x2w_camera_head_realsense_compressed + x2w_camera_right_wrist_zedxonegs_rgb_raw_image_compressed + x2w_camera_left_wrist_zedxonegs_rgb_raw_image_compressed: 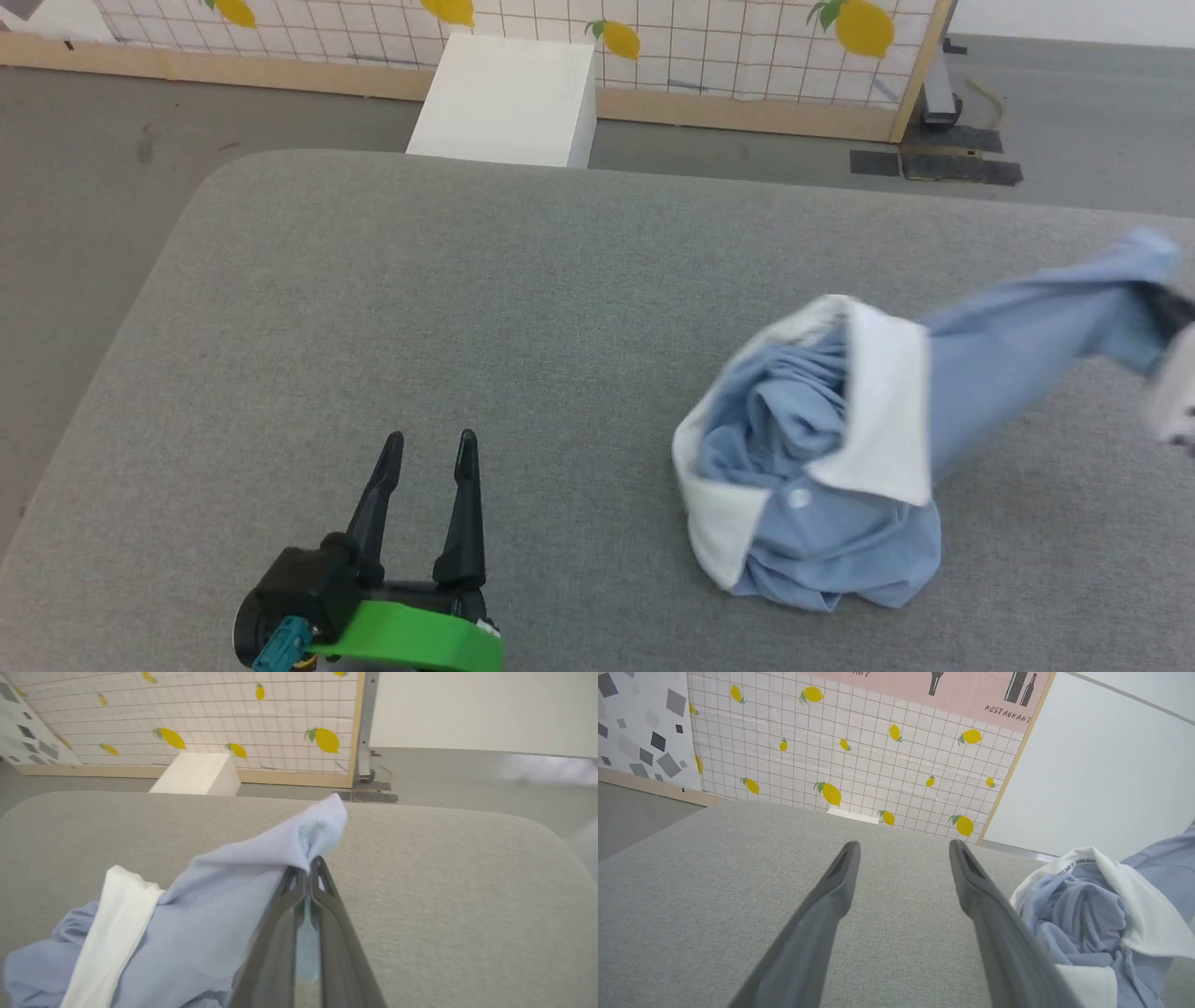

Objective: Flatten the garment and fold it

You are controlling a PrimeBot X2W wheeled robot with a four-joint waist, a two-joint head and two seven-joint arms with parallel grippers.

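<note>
Garment [822, 439] crumpled, body hidden in folds, right gripper [310, 867] clamping its corner, left gripper [431, 441] spread, empty.

Garment [822, 467] — crumpled blue heap

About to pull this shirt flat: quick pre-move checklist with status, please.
1. Grip: right gripper shut on a fold of the light blue polo shirt with white collar: ok.
2. Pinched part, sleeve or hem: cannot tell.
3. Free arm: left gripper open, apart from the shirt: ok.
4. Shirt flat: not ok, bunched in a heap.
5. Bare room on the grey padded table for spreading: ok.
</note>
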